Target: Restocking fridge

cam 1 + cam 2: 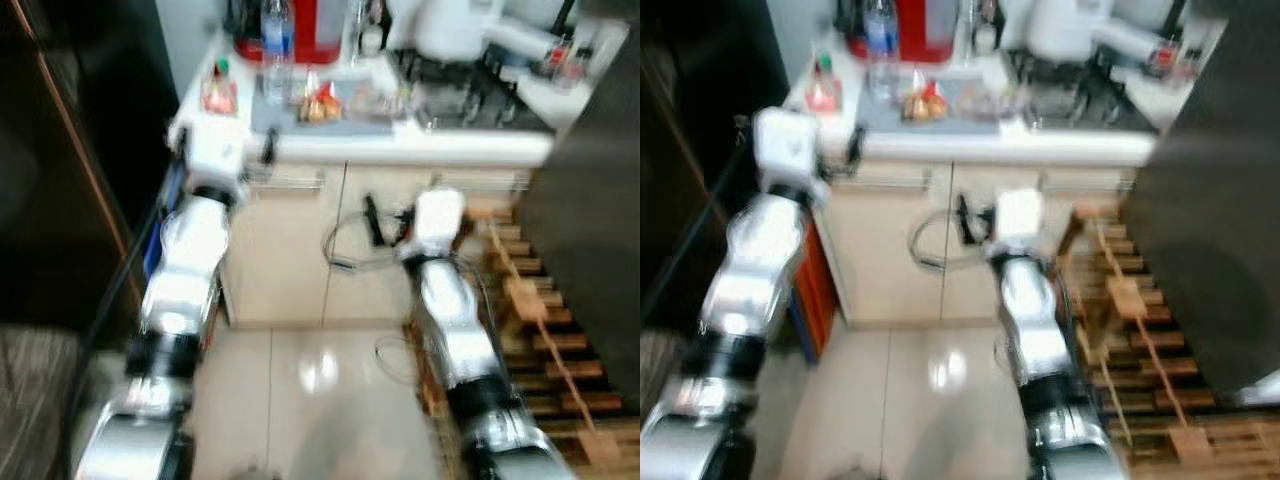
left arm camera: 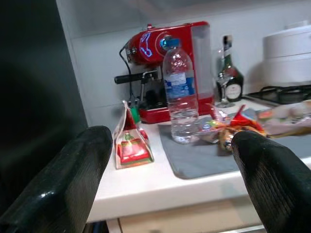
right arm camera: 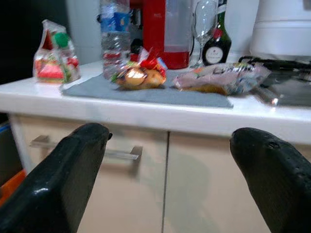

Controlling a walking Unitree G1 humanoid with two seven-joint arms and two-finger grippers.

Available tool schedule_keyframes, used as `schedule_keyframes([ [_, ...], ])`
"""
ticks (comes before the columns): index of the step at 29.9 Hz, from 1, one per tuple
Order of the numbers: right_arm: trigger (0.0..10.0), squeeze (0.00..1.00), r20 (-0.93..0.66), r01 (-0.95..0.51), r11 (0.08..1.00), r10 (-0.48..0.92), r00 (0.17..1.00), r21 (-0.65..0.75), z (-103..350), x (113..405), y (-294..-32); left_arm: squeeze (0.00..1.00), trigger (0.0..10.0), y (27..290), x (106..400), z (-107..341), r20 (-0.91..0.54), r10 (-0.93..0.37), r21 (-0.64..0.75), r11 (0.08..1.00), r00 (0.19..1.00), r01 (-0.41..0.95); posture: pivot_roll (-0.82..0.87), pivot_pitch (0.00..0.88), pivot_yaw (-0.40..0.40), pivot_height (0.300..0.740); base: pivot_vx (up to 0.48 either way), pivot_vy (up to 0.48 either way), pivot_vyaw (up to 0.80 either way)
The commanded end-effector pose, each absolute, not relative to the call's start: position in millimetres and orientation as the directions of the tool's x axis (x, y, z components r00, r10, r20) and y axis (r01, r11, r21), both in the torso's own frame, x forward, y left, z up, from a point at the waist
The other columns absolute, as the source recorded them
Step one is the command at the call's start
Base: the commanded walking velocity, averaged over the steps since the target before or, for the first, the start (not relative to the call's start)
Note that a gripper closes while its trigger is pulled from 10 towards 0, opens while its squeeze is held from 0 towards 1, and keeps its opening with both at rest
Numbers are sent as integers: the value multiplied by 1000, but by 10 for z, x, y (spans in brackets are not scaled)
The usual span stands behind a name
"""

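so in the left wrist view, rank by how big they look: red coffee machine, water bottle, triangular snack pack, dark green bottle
1. red coffee machine
2. water bottle
3. triangular snack pack and dark green bottle: these look about alike. The bottle stands further back, so nearness makes that pair unsure.

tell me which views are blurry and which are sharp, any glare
Left eye and right eye views: motion-blurred throughout, with a glare patch on the glossy floor. Left wrist view: fairly sharp on the water bottle and red coffee machine, with the near fingers soft. Right wrist view: mildly soft, and the countertop is brightly lit.
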State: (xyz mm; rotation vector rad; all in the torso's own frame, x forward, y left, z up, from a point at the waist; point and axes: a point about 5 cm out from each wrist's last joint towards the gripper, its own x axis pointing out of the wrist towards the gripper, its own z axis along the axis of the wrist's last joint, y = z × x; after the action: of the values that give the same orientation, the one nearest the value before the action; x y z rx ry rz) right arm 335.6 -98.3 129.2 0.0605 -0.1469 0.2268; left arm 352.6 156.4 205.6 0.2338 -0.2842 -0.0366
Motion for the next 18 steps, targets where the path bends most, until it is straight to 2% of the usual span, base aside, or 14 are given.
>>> schedule_keyframes([
  [1,10000,0,152,-197,980,189,970,40,1301,3371,-1079,0,10000,1436,3555,2146,300,-110,243,969,948,35,16,0,-9,740,480,0,0],
  [7,10000,0,176,-214,976,204,963,45,1348,3350,-1013,0,10000,1522,3620,2397,368,-109,279,960,923,2,34,0,-9,740,480,0,0],
  [11,10000,0,281,-204,978,187,941,33,1612,3347,-1013,0,10000,1567,3684,2678,435,-123,312,950,892,-22,44,0,-2,740,480,0,0],
  [18,10000,0,330,-194,980,168,929,47,1755,3326,-1026,0,10000,1533,3791,2803,412,-143,289,957,900,19,38,0,17,740,480,0,0],
])
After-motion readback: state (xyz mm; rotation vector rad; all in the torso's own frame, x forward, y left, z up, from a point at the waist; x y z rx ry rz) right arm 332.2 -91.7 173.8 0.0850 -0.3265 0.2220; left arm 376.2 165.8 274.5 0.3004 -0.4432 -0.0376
